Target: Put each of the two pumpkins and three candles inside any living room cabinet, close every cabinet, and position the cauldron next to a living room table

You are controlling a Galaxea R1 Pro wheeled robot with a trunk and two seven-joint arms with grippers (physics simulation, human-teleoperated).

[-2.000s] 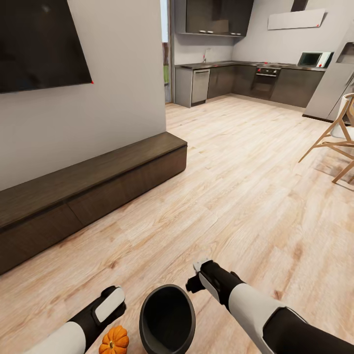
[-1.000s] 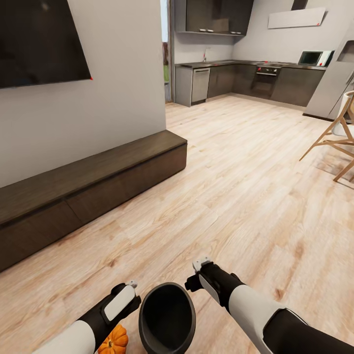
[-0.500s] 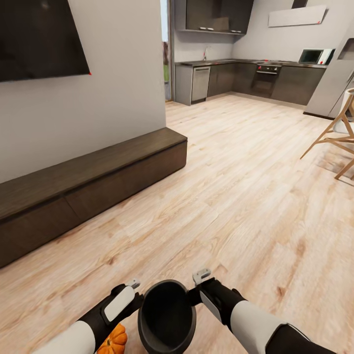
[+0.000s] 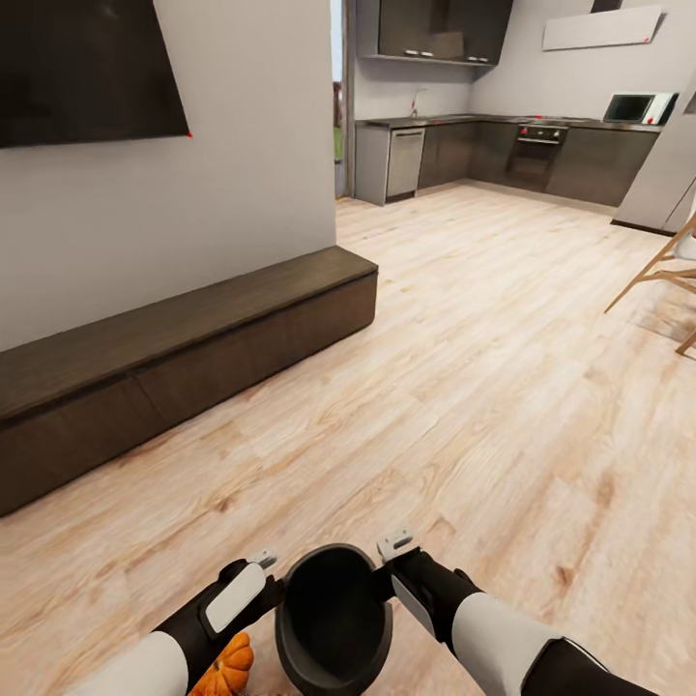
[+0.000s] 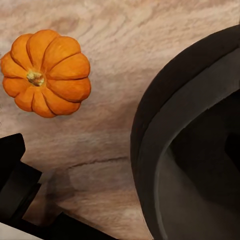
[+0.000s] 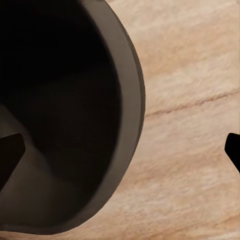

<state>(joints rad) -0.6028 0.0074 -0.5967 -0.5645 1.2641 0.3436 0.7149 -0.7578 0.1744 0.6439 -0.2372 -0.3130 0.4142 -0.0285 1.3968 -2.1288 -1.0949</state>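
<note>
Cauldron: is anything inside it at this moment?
The cauldron looks empty: the head view shows only its dark inner wall. The deepest part is in shadow, so something small there cannot be ruled out. A pumpkin lies outside it on the wood floor.

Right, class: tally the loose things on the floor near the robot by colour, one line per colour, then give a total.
Orange: 1, the pumpkin
Black: 1, the cauldron
Total: 2
</note>
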